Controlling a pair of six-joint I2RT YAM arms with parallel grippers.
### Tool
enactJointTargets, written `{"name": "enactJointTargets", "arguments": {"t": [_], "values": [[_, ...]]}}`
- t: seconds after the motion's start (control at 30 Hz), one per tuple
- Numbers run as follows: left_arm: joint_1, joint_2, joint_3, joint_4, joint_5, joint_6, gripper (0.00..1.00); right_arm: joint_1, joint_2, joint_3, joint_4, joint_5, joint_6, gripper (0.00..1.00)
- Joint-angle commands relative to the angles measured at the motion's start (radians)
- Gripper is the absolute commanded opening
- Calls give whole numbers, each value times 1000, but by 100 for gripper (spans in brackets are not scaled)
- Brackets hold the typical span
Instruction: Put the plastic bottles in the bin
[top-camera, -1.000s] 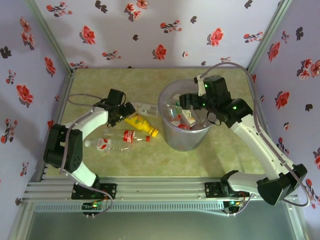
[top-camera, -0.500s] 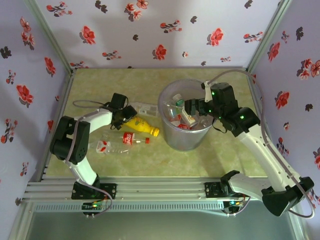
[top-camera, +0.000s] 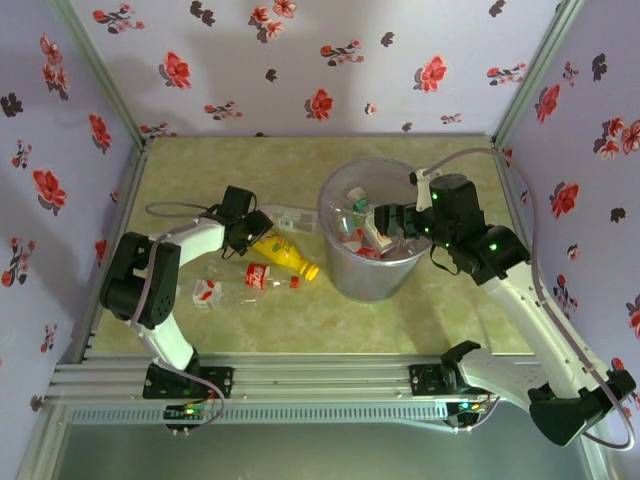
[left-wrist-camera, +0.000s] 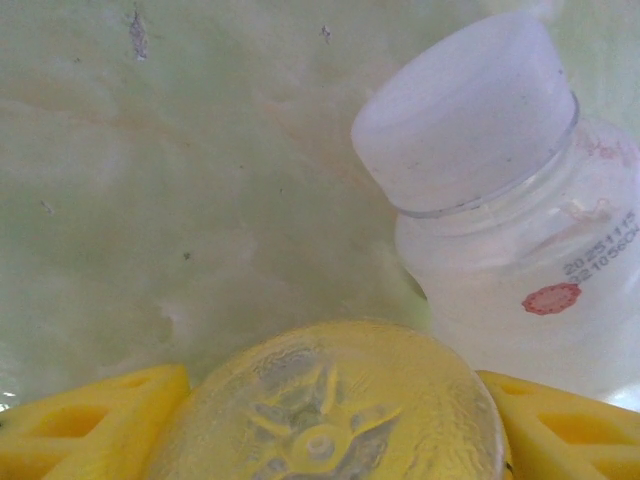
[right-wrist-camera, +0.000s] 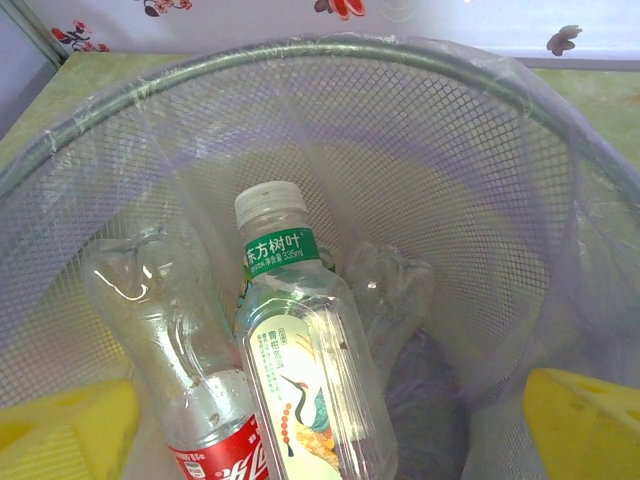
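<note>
A yellow bottle (top-camera: 281, 253) lies on the table left of the bin (top-camera: 345, 275). My left gripper (top-camera: 246, 232) is at its base. In the left wrist view, that base (left-wrist-camera: 325, 410) fills the gap between my yellow fingers (left-wrist-camera: 90, 425), which press its sides. A clear bottle with a white cap (left-wrist-camera: 500, 210) lies just beyond it. Two crushed red-label bottles (top-camera: 257, 275) (top-camera: 208, 292) lie nearer the arms. My right gripper (top-camera: 395, 220) hangs open over the bin (right-wrist-camera: 300, 50), above a green-label bottle (right-wrist-camera: 300, 370) and a red-label bottle (right-wrist-camera: 170, 340).
Flowered walls close the table on three sides. An aluminium rail (top-camera: 320, 380) runs along the near edge with both arm bases on it. A cable (top-camera: 170, 210) loops in the air behind my left arm.
My left gripper came down onto the yellow bottle's base and its jaws narrowed around it. My right gripper drew back slightly to the right over the bin, jaws wide.
</note>
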Motion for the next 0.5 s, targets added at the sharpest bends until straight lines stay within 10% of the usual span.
{"name": "enactJointTargets", "arguments": {"t": [0.0, 0.47], "values": [[-8, -12, -21, 8, 2, -12, 61, -11, -7, -22, -21, 11, 35, 99], [16, -149, -47, 37, 37, -46, 50, -11, -6, -27, -11, 13, 42, 99]]}}
